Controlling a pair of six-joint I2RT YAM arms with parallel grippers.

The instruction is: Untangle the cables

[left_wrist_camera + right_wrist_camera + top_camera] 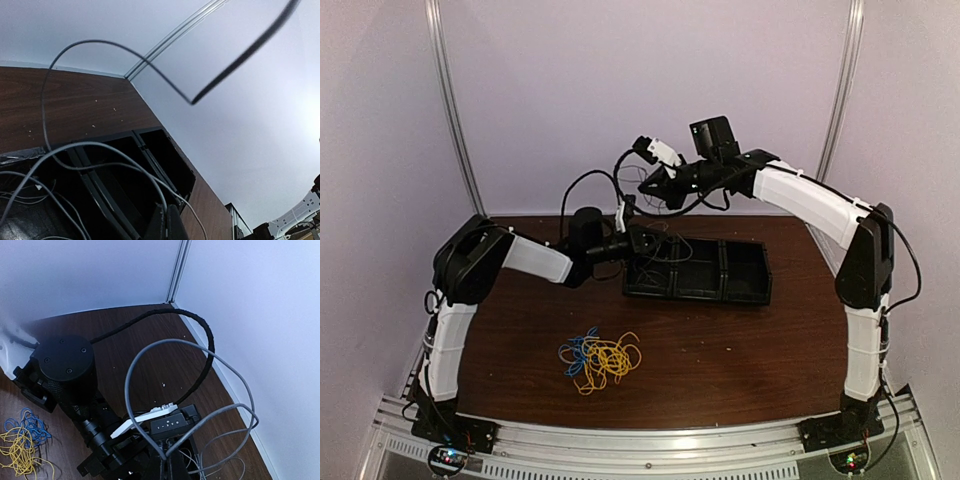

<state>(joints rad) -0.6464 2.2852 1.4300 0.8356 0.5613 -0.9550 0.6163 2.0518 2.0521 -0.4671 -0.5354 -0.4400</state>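
Two white-and-black robot arms, left [450, 335] and right [815, 200], stand at one brown wooden table [740, 365]. One black plastic tray [745, 285] lies there, and one tangled heap of thin yellow and blue wires [600, 358]. The thin pale grey wires [172, 340] loop several times, too entangled to count.

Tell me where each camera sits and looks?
Top camera: above, behind the robot, looking down on table, tray, yellow-blue cables; left arm and right arm show.
Left wrist: low over the tray, facing the far corner; left gripper shows, shut on grey cable.
Right wrist: high up, looking down at the left arm; right gripper shows, holding that cable.
Both wrist views share the grey cable.
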